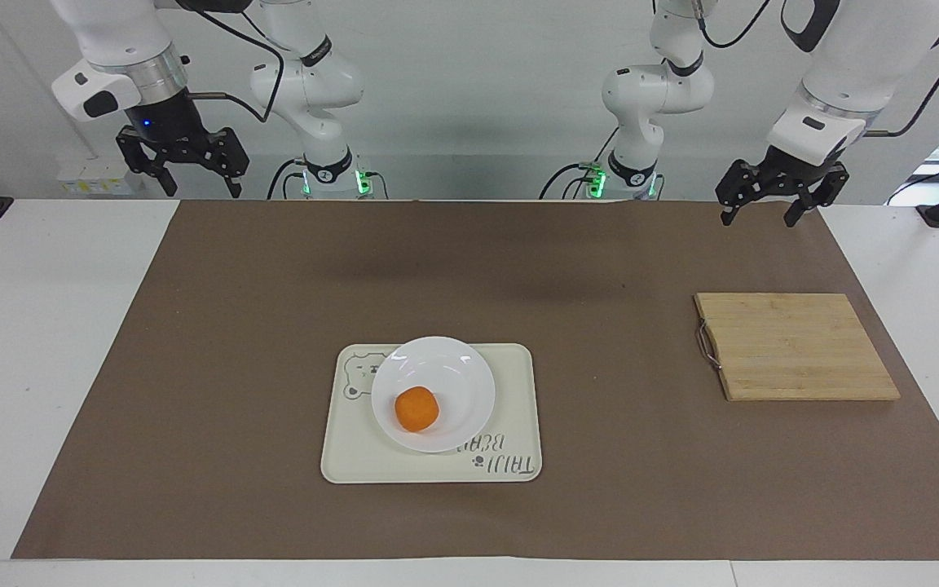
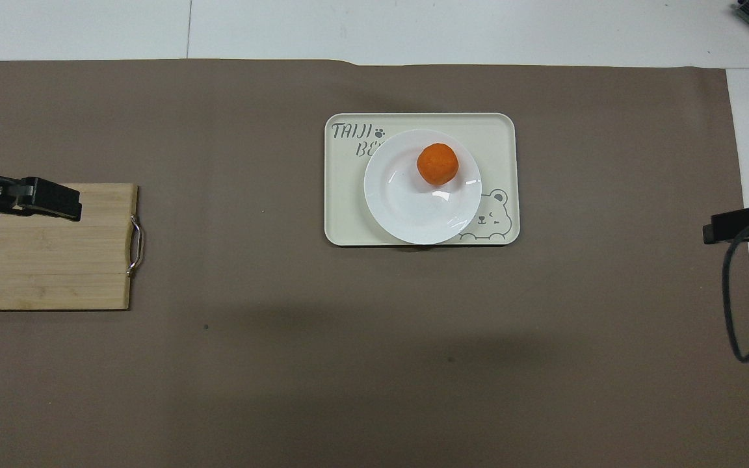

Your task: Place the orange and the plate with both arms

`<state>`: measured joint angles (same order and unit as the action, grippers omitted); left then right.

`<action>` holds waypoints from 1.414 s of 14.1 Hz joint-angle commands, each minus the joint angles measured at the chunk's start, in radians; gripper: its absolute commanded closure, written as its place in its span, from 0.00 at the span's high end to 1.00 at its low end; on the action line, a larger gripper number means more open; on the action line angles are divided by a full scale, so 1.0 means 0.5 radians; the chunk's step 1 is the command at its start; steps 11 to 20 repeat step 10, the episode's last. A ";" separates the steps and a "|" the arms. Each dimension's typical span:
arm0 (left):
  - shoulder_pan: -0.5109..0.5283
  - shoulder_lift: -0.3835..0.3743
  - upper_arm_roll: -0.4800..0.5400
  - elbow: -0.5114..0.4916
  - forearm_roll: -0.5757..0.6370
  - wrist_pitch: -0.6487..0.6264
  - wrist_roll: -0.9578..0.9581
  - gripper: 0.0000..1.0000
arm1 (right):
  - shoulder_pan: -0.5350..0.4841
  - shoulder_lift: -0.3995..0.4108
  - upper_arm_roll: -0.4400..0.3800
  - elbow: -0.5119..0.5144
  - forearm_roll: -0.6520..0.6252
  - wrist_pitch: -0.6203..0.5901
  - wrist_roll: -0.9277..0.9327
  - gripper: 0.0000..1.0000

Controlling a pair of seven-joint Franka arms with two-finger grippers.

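Note:
The bright orange (image 1: 416, 408) (image 2: 437, 164) lies in the white plate (image 1: 453, 371) (image 2: 407, 208), which sits on the cream tray with the bear print (image 1: 510, 383) (image 2: 498, 136) in the middle of the brown mat. My left gripper (image 1: 764, 209) (image 2: 49, 198) hangs open and empty in the air over the mat's edge at the left arm's end, above the wooden board. Raised over the mat's edge at the right arm's end, my right gripper (image 1: 202, 183) (image 2: 735, 224) is open and holds nothing. Both are well away from the plate.
A bamboo cutting board (image 1: 795, 346) (image 2: 43, 260) with a metal handle lies on the mat toward the left arm's end. The brown mat (image 1: 274, 326) covers most of the white table.

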<state>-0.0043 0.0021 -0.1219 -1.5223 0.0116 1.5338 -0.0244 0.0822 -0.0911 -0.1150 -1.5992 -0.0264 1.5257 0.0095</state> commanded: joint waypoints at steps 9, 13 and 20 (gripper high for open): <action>0.024 -0.035 -0.023 -0.029 0.004 0.003 0.003 1.00 | -0.066 -0.045 0.116 0.013 0.089 -0.143 0.033 1.00; 0.015 -0.038 -0.020 -0.033 0.004 0.000 -0.006 1.00 | -0.066 -0.036 0.116 0.056 0.077 -0.207 0.033 1.00; 0.015 -0.038 -0.020 -0.033 0.004 0.000 -0.006 1.00 | -0.066 -0.036 0.116 0.056 0.077 -0.207 0.033 1.00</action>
